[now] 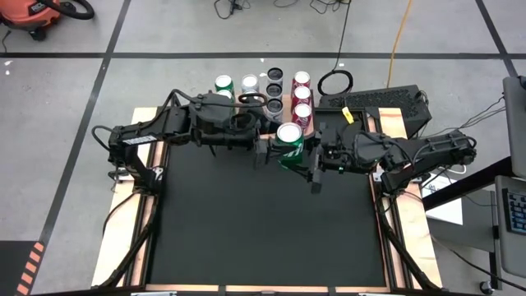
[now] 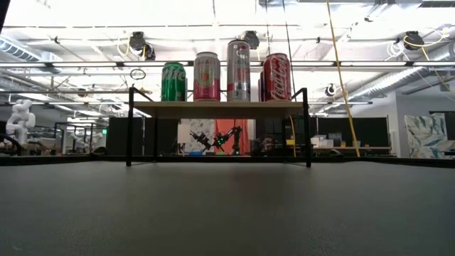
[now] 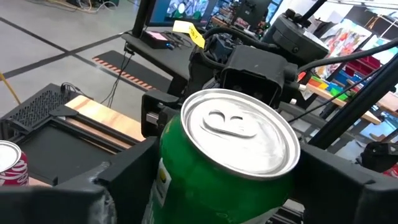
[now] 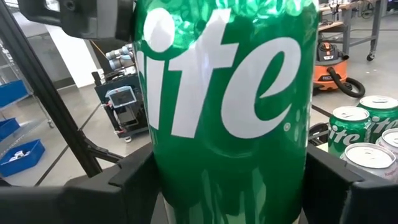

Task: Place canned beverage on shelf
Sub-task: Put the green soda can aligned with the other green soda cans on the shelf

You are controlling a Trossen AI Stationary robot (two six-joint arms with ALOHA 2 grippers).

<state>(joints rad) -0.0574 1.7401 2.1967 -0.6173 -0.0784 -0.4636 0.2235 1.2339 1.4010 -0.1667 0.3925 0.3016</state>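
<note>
A green canned beverage (image 1: 289, 144) is held upright in the air, above the black table's far middle. My right gripper (image 1: 311, 156) reaches in from the right, shut on it. My left gripper (image 1: 266, 150) comes from the left. Its fingers (image 3: 127, 177) stand close on either side of the can's upper part (image 3: 236, 134), and I see no touch. The shelf (image 2: 220, 108) stands at the far edge on thin black legs. On its wooden top stand several cans, among them green (image 2: 173, 82), pink (image 2: 207, 76) and red (image 2: 276, 77). My right gripper pinches the can's lower body (image 4: 165, 180) between its two fingers (image 4: 339, 180), one on each side. The fingers come in level from the table's right side. The can stands upright, lifted clear of the table.
Several cans (image 1: 275, 82) crowd the shelf top (image 1: 285, 107) just beyond the grippers. A dark keyboard tray (image 1: 386, 103) and a cable loop (image 1: 335, 80) lie at the far right. The black tabletop (image 1: 263, 222) stretches toward the near edge between wooden side rails.
</note>
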